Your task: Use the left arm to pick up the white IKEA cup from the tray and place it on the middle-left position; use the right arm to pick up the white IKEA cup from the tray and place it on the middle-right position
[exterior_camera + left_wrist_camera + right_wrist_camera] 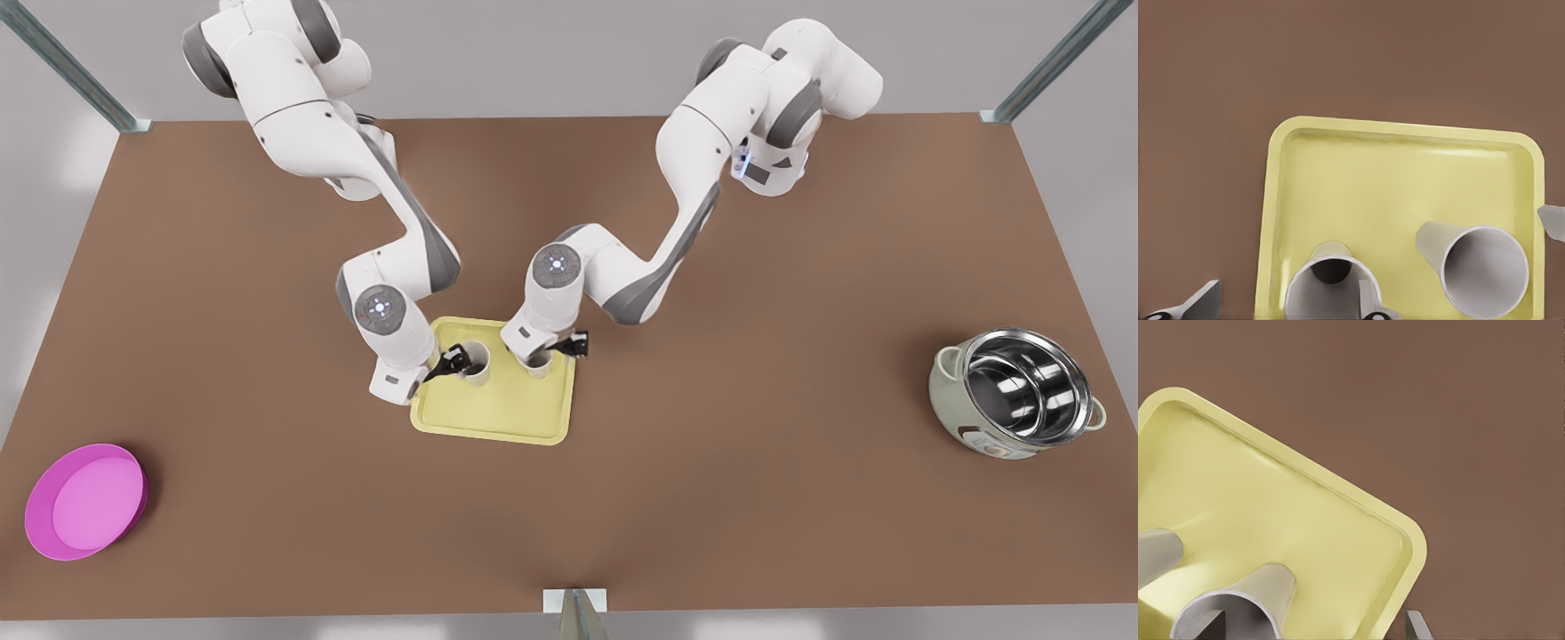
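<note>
Two white cups stand side by side on the pale yellow tray (pixel 498 418). My left gripper (pixel 569 344), on the arm at the front view's right, hangs open over the cup (pixel 536 366) nearer that side. In the left wrist view the left gripper (pixel 1285 307) straddles this cup's (pixel 1315 287) wall, with the other cup (pixel 1485 270) beside it on the tray (pixel 1391 180). My right gripper (pixel 449 364) is open at the cup (pixel 480 364) on the front view's left. In the right wrist view the right gripper (pixel 1315 628) straddles that cup's (pixel 1251 600) wall on the tray (pixel 1271 493).
A round magenta dish (pixel 84 502) lies at the front view's front left. A steel pot (pixel 1018 391) stands at the right. Bare brown tabletop spreads on both sides of the tray. Metal frame posts rise at the back corners.
</note>
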